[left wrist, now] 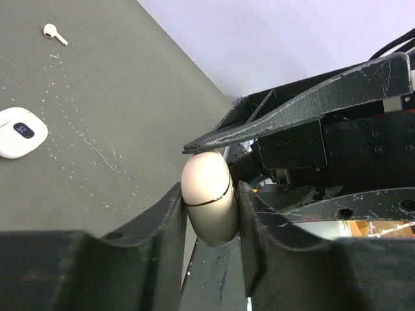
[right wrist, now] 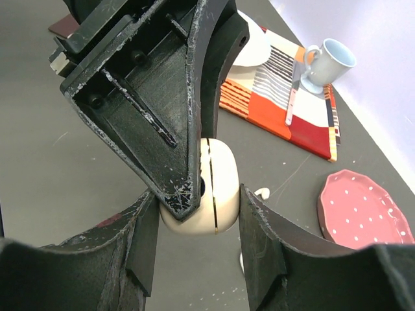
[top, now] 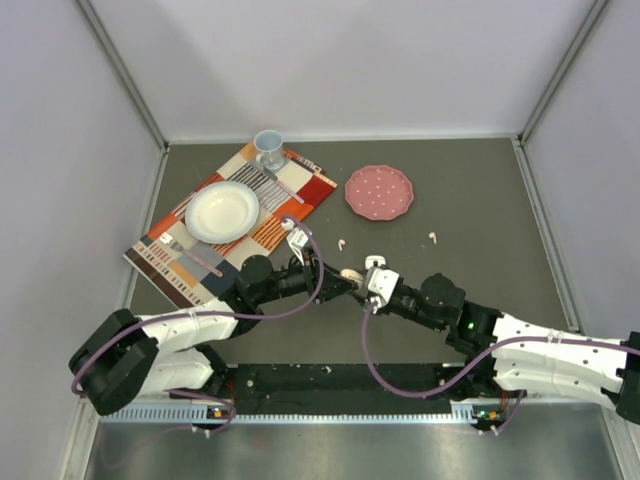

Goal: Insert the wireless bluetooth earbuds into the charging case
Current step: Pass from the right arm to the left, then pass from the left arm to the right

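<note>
from above: left jaws and right jaws tip to tip near the middle of the dark surface (top: 480, 290), both closed on one cream charging case (top: 350, 274). one earbud (top: 343, 243) just beyond the case, another earbud (top: 433, 237) farther right, both loose on the surface, neither in a case.

from the left wrist: charging case (left wrist: 209, 194) pinched narrowly between the left jaws, touching both flanks, seam line shut; one finger of the right jaws resting on its rounded top. an earbud (left wrist: 54, 34) and a white case (left wrist: 19, 133) lying well apart on the surface behind.

from the right wrist: same charging case (right wrist: 220, 194) held at its sides by the right jaws, a left fingertip pressed near the seam, lid closed. an earbud (right wrist: 261, 193) on the surface just past it; pink plate (right wrist: 363, 207) and mug (right wrist: 327, 61) farther off.

judged as the lid-opening step: keep one pair on the lower half only, never clamped across the seam; lever the lid up gently with the other; no harder squeeze, the smooth rounded shell likely to squirt out.
</note>
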Motion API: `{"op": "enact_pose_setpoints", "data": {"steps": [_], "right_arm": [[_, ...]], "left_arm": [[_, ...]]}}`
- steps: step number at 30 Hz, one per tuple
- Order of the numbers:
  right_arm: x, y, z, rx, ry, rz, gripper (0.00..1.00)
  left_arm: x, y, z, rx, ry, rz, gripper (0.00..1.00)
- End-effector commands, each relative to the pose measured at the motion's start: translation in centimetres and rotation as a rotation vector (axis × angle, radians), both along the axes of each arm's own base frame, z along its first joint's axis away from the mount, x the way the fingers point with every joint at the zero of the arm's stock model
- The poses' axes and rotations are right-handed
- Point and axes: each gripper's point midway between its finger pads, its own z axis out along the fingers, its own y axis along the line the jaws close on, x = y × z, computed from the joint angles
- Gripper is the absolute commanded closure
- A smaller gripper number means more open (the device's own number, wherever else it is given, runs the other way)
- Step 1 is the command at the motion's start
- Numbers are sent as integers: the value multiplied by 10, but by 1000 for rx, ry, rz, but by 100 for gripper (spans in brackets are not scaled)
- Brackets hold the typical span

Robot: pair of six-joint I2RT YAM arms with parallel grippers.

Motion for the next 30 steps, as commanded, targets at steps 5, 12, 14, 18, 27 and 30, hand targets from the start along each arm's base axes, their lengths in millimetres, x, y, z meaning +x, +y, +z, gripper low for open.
{"op": "enact_pose_setpoints", "data": {"steps": [5, 12, 14, 18, 27, 30], "right_arm": [[0, 3, 25, 77, -45, 3, 94], [0, -2, 42, 175, 23, -42, 28], [-2, -6, 52, 226, 64, -53, 14], [4, -22, 67, 361, 204, -166, 3], [2, -27, 98, 543, 555, -286, 1], [-2, -12, 104, 545, 624, -252, 1]], "left_arm": [[-4, -4, 21, -12, -85, -40, 98], [0, 4, 19, 30, -193, 6, 100], [1, 15, 18, 34, -273, 52, 100], [7, 42, 29, 4, -453, 202, 100], [-14, 93, 71, -159, -921, 395, 100], [-22, 97, 87, -224, -960, 398, 100]]}}
